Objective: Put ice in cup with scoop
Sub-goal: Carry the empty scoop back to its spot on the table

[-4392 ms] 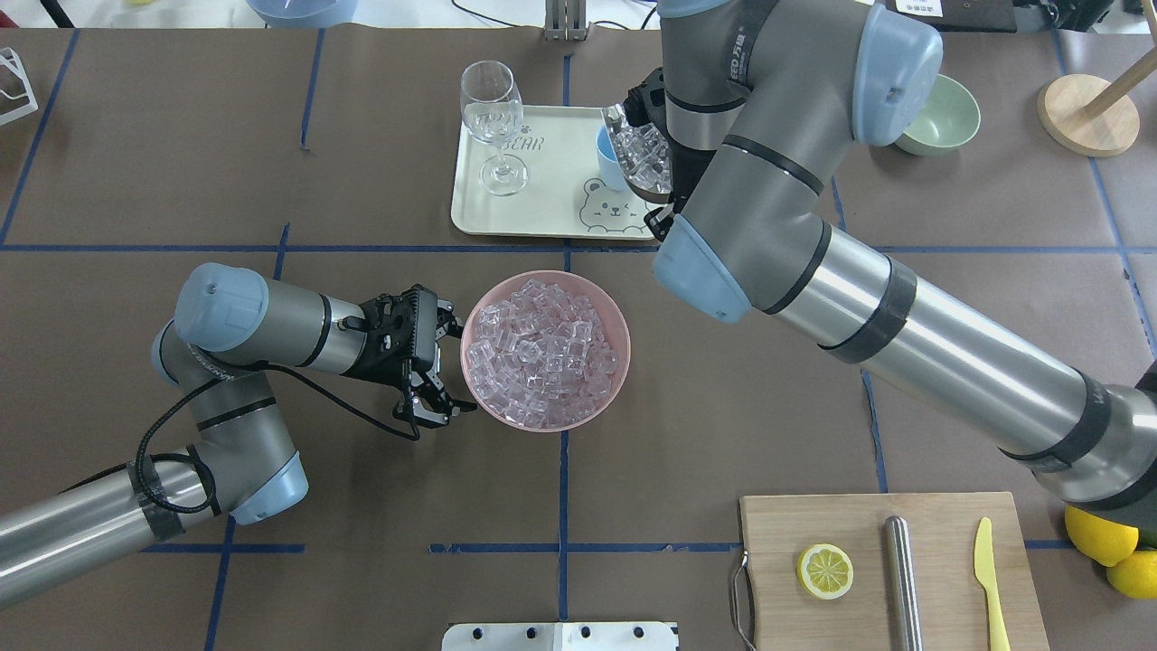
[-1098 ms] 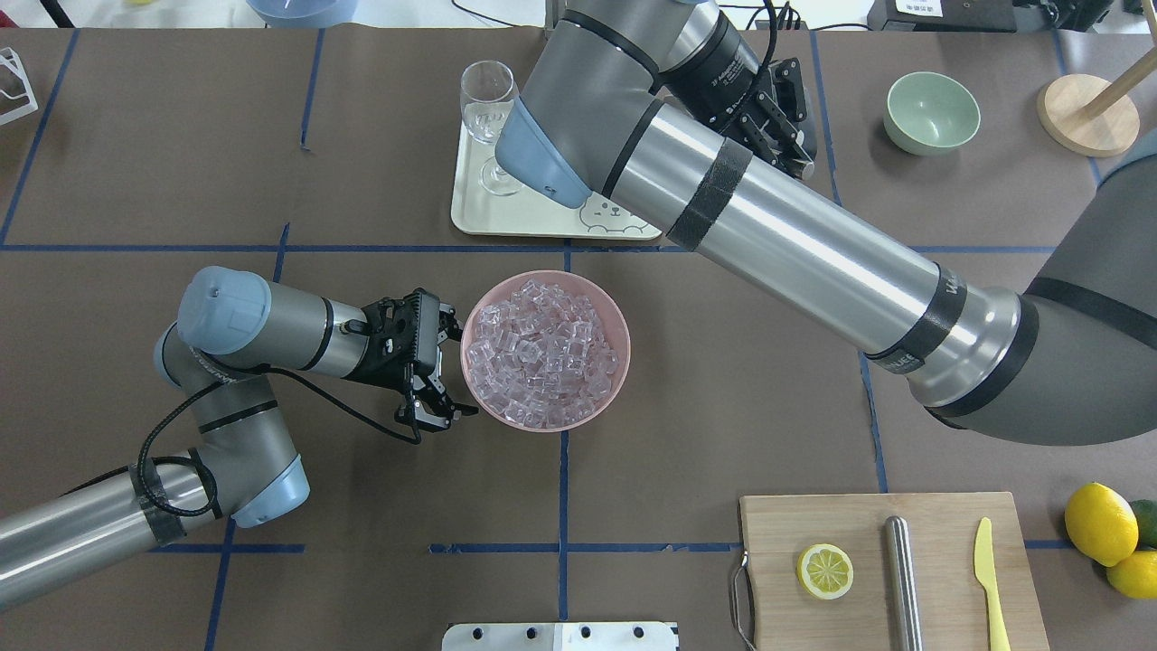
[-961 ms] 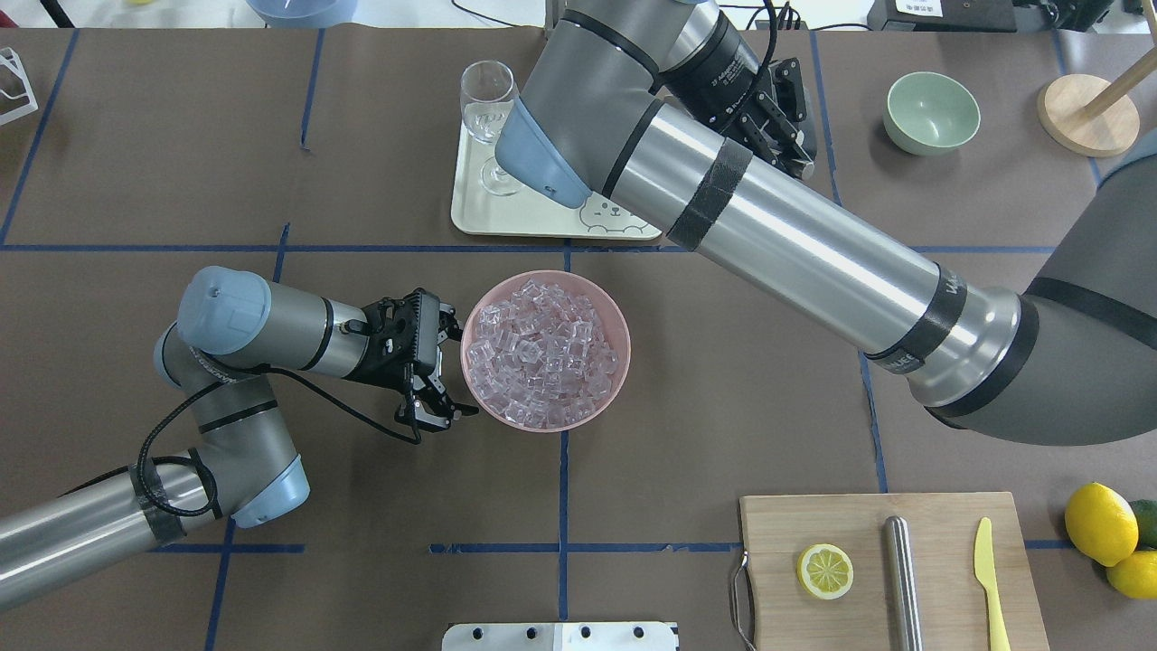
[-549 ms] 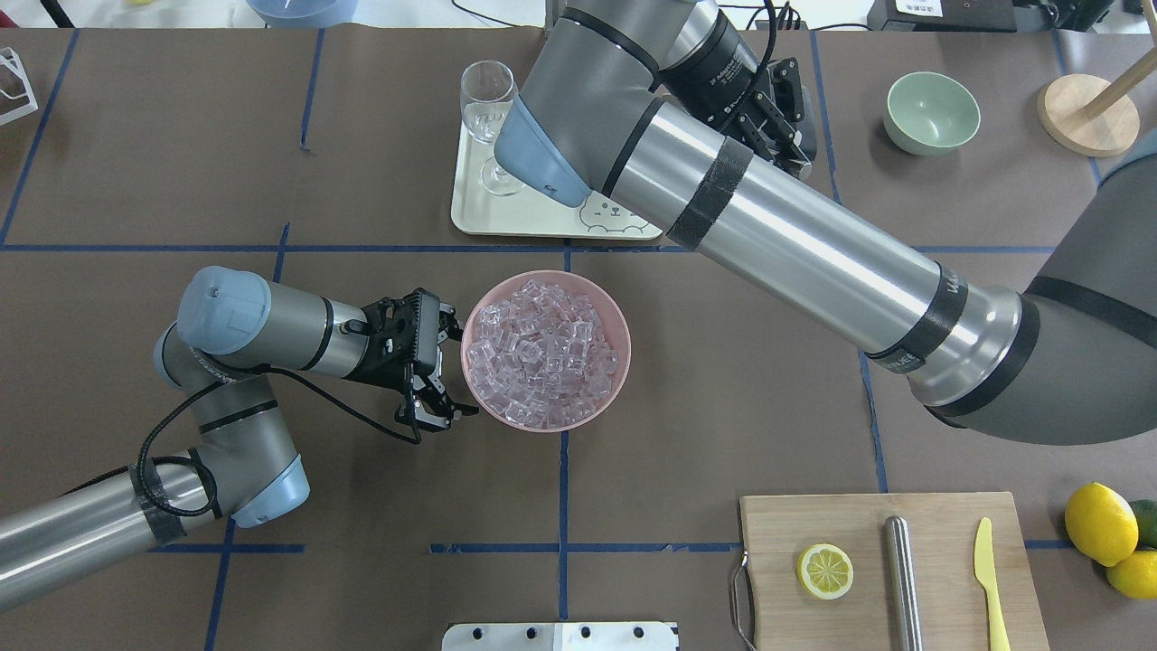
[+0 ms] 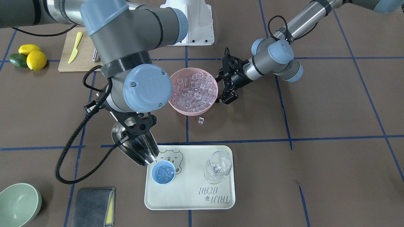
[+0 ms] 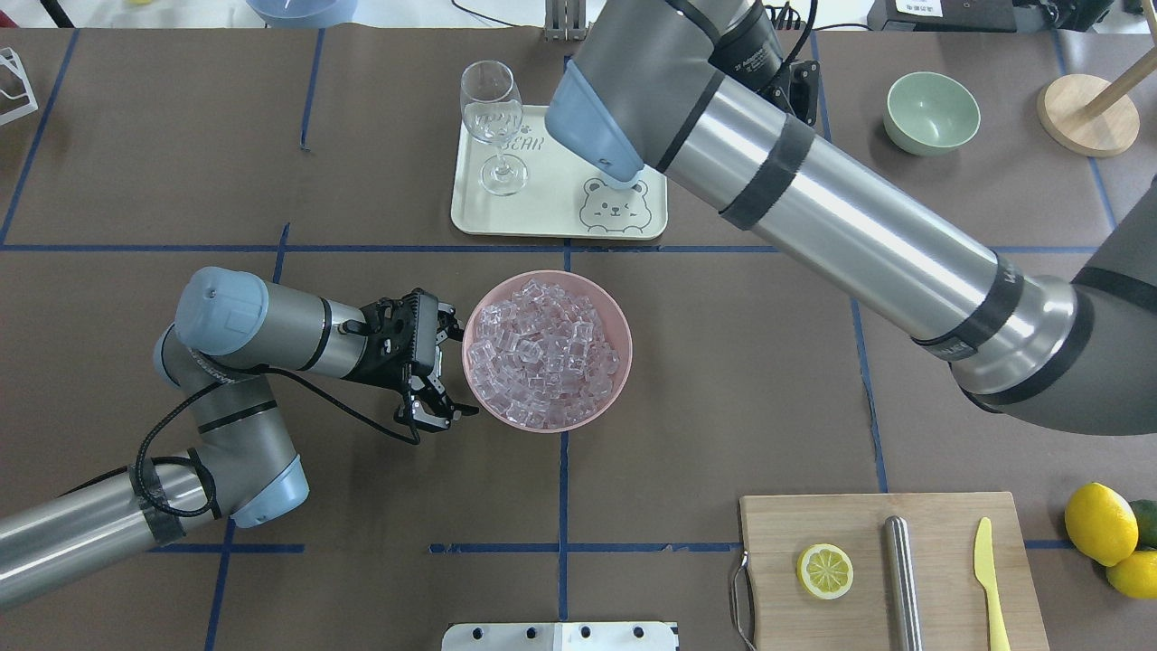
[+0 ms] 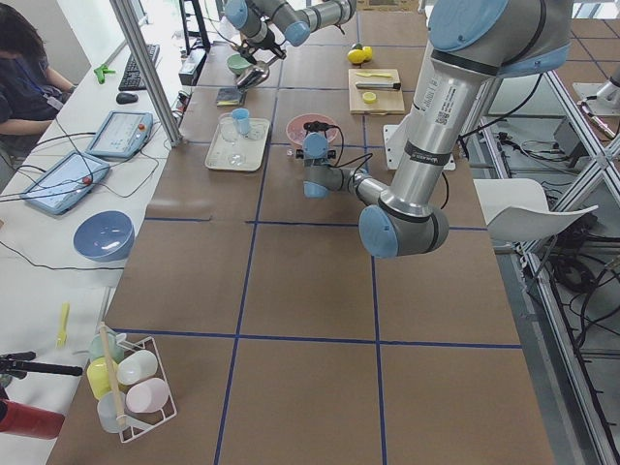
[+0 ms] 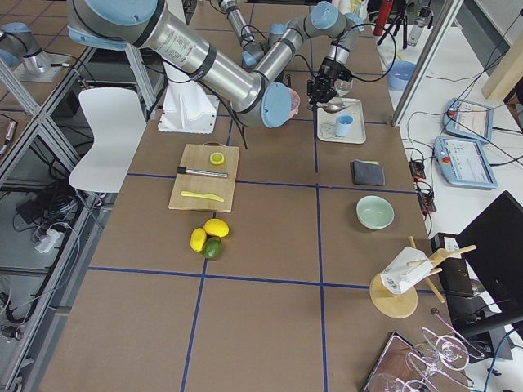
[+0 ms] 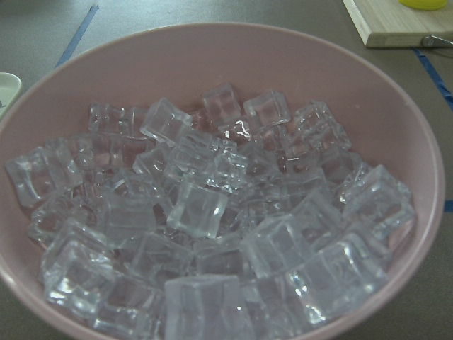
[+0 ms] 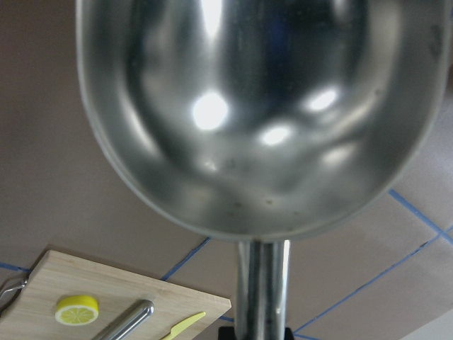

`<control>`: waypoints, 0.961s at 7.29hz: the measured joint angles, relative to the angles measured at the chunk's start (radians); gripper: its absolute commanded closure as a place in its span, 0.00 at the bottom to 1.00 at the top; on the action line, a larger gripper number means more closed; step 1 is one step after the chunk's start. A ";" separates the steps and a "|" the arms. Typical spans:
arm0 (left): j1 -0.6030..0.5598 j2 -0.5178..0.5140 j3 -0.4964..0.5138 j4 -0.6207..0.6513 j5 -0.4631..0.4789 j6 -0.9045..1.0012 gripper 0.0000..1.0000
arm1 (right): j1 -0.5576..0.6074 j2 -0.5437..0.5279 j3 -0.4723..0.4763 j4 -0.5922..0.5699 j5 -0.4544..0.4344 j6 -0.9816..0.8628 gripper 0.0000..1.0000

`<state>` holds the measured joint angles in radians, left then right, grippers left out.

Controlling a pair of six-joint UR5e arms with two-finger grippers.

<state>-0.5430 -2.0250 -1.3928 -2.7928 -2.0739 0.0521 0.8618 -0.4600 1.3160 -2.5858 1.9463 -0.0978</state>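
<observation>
The steel scoop [image 5: 136, 148] is held by its handle in my shut right gripper [image 5: 139, 126]. It tilts mouth-down just left of the light-blue cup [image 5: 163, 174], and its trough [image 10: 262, 106] is empty. The cup stands on the cream tray [image 5: 221, 198] with ice [image 5: 164, 172] in it. My right arm hides the cup in the overhead view. A pink bowl [image 6: 622, 316] is heaped with ice [image 6: 542, 353], also seen close up in the left wrist view [image 9: 205, 205]. My left gripper [image 6: 449, 366] is open, with its fingers at the bowl's left rim.
One loose ice cube [image 5: 201, 120] lies on the table between bowl and tray. A wine glass [image 5: 217, 167] stands on the tray. A green bowl [image 5: 19, 205] and a grey cloth [image 5: 93, 206] lie near the scoop. A cutting board [image 6: 940, 515] and lemons [image 6: 1098, 524] are farther off.
The scoop, full of ice over the cup 4.4 s ago, is now empty and ice is in the cup. In the last half second my right arm shifted right. The left arm stayed still.
</observation>
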 measured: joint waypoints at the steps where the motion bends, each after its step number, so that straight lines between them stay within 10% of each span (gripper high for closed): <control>1: 0.000 0.000 0.000 0.000 0.000 0.000 0.00 | 0.023 -0.089 0.102 0.038 0.036 0.013 1.00; 7: 0.003 0.000 -0.001 -0.002 0.000 0.000 0.00 | 0.117 -0.597 0.593 0.236 0.299 0.482 1.00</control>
<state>-0.5400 -2.0245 -1.3939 -2.7945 -2.0740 0.0522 0.9786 -1.0572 1.9088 -2.3497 2.2454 0.3842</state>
